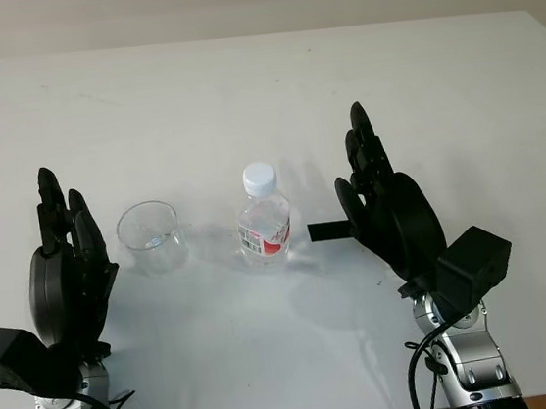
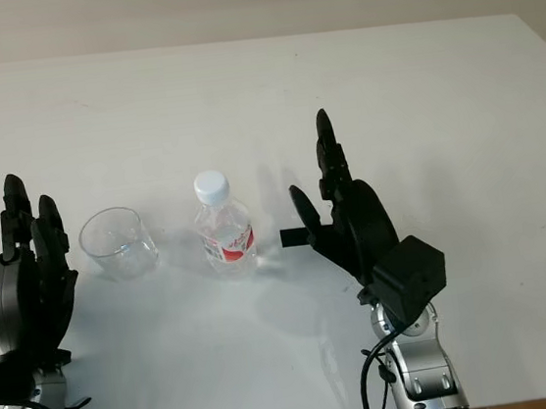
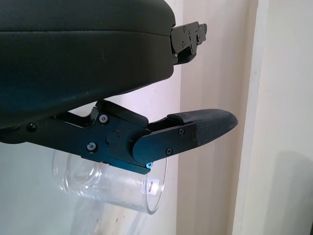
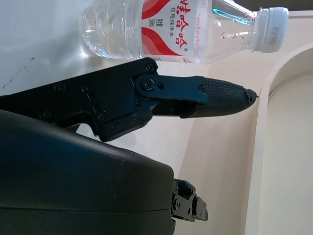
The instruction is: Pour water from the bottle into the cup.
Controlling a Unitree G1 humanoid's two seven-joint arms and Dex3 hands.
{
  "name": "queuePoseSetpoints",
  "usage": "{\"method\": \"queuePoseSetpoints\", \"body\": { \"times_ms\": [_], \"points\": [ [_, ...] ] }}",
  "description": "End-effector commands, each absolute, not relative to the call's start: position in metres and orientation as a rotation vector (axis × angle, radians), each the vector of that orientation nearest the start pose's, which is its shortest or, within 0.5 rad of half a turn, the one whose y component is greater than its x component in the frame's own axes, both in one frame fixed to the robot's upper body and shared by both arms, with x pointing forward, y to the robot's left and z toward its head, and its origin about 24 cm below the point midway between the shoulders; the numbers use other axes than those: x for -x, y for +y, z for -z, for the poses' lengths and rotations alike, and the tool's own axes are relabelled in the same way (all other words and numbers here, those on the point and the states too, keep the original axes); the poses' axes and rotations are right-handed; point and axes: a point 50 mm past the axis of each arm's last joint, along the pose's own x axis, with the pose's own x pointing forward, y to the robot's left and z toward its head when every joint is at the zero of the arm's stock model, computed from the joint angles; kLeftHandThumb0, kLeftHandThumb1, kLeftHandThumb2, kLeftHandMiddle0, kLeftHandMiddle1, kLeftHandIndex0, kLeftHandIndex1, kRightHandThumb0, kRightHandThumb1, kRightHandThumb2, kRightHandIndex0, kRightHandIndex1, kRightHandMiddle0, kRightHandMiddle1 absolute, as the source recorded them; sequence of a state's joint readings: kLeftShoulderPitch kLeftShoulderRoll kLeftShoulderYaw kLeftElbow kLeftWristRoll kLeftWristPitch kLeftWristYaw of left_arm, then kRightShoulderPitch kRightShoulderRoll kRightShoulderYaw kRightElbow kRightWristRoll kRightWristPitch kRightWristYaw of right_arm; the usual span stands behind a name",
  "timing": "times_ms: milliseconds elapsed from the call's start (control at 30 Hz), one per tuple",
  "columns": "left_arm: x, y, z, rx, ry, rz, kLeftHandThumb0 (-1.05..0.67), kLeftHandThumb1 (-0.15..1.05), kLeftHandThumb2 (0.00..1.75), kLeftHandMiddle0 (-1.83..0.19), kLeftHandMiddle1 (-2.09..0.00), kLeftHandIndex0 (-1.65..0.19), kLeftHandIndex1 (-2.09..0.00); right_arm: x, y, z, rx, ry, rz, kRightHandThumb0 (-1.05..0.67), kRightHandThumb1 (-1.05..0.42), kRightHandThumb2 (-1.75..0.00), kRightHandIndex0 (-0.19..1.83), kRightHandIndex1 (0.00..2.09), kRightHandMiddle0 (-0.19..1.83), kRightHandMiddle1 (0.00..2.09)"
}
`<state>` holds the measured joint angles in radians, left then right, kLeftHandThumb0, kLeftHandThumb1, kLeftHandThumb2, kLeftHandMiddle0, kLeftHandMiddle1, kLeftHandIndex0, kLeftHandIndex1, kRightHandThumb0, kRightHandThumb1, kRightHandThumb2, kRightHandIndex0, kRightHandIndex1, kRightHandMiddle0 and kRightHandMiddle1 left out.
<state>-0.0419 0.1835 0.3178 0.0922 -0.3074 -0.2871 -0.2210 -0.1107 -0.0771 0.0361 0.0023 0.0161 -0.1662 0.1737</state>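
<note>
Near the middle of the frame on the white bench [image 1: 260,87] stand one cup [image 1: 150,236] and one bottle [image 1: 262,220], the cup to the left, the two close but apart, both upright. The bottle is clear with a white cap on and a red and white label; how much water it holds is hard to make out from the head views. The cup is clear glass and its contents cannot be told. One small black object [image 1: 327,231] lies on the bench just right of the bottle, partly hidden behind the right hand [image 1: 392,206], so its shape is unclear. That hand is raised at centre right of the frame, near the bottle but not touching it, open and holding nothing; its fingers [image 4: 220,93] are straight, with the bottle lying just beyond them in the wrist view. At lower left the left hand [image 1: 68,267] is raised beside the cup, apart from it, open and empty, its fingers [image 3: 200,128] extended. Both forearms are cut off by the bottom edge.
</note>
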Motion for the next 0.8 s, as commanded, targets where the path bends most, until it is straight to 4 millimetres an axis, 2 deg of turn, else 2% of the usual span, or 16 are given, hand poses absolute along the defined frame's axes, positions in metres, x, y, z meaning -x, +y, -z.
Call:
{"method": "queuePoseSetpoints", "body": {
  "times_ms": [0,200,367,567,767],
  "points": [
    [-0.249,0.257,-0.081,0.052,-0.327,-0.107,-0.68,1.05,0.65,0.19,0.0,0.19,0.0,-0.27,-0.139,-0.085,0.094,-0.27,-0.251,-0.88,-1.05,-0.45,-0.19,0.0,-0.19,0.0],
    [-0.26,0.267,-0.085,0.047,-0.301,-0.099,-0.7,1.05,0.63,0.19,0.0,0.19,0.0,-0.276,-0.138,-0.08,0.081,-0.251,-0.287,-0.89,-1.05,-0.4,-0.19,0.0,-0.19,0.0],
    [-0.267,0.271,-0.086,0.068,-0.304,-0.099,-0.69,1.05,0.61,0.19,0.0,0.19,0.0,-0.279,-0.139,-0.082,0.043,-0.246,-0.332,-0.9,-1.05,-0.27,-0.19,0.0,-0.19,0.0],
    [-0.268,0.268,-0.084,0.078,-0.298,-0.09,-0.69,1.05,0.61,0.19,0.0,0.19,0.0,-0.283,-0.137,-0.093,0.076,-0.264,-0.434,-0.93,-1.05,-0.16,-0.19,0.0,-0.19,0.0],
    [-0.268,0.266,-0.084,0.071,-0.297,-0.085,-0.7,1.05,0.6,0.19,0.0,0.19,0.0,-0.287,-0.128,-0.096,0.1,-0.29,-0.526,-1.0,-1.04,-0.09,-0.19,0.0,-0.19,0.0]
  ]
}}
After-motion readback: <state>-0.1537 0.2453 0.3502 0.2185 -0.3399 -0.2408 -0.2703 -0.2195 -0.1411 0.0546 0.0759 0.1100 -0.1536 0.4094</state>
